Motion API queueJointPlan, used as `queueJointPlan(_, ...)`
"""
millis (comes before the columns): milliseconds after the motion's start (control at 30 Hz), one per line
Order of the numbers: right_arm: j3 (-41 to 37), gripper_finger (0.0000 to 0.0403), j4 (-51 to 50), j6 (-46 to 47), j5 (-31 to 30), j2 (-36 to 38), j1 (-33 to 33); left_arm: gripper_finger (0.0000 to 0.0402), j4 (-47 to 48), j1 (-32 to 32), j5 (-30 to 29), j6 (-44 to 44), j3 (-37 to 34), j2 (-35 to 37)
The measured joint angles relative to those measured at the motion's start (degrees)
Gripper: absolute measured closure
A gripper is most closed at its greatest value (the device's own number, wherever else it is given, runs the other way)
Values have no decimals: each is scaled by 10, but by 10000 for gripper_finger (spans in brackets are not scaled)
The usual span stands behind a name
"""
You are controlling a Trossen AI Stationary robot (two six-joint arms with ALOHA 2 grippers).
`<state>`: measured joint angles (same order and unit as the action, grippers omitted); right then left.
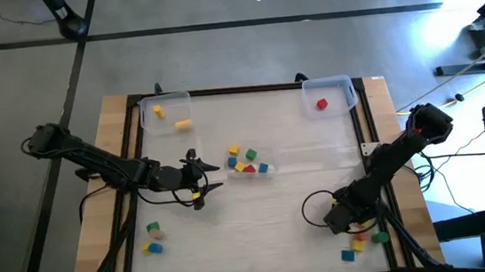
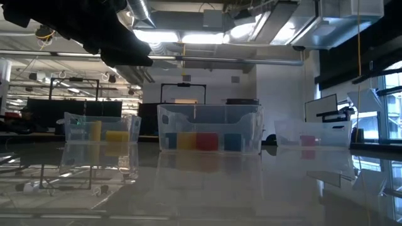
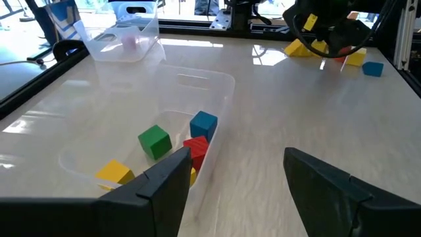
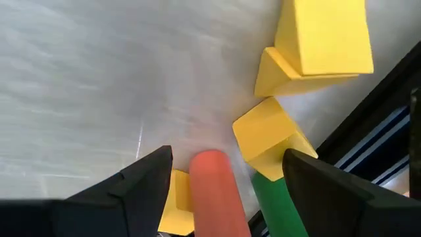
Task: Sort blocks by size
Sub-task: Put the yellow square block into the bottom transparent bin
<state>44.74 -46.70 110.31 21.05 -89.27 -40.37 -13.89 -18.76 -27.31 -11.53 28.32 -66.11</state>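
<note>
Small coloured blocks (image 1: 245, 162) lie in a clear middle bin (image 3: 214, 89); green, blue, red and yellow ones show in the left wrist view. My left gripper (image 1: 215, 176) hangs open just left of that bin, pointing at it (image 3: 237, 155). My right gripper (image 1: 351, 224) is open and points steeply down at the near right. An orange-red cylinder (image 4: 212, 187) lies between its fingers (image 4: 227, 158). Yellow blocks (image 4: 270, 135) and a green cylinder (image 4: 276, 201) lie close by. I cannot tell whether the fingers touch any of them.
A clear bin (image 1: 166, 113) at the far left holds yellow blocks, and one (image 1: 329, 95) at the far right holds a red block. Loose blocks lie at the near left (image 1: 152, 238) and near right (image 1: 358, 246). A black frame (image 1: 363, 133) rims the table.
</note>
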Motion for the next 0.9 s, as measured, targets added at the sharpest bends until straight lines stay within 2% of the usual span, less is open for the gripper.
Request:
queueJointPlan(233,50,116,-46,-58,-112,-3,23,172,0,0,0,0,0,0)
queueJointPlan(800,63,116,-13,-173,-260,-2,64,172,0,0,0,0,0,0)
queueJointPlan(900,67,116,-14,-189,-267,0,63,172,0,0,0,0,0,0)
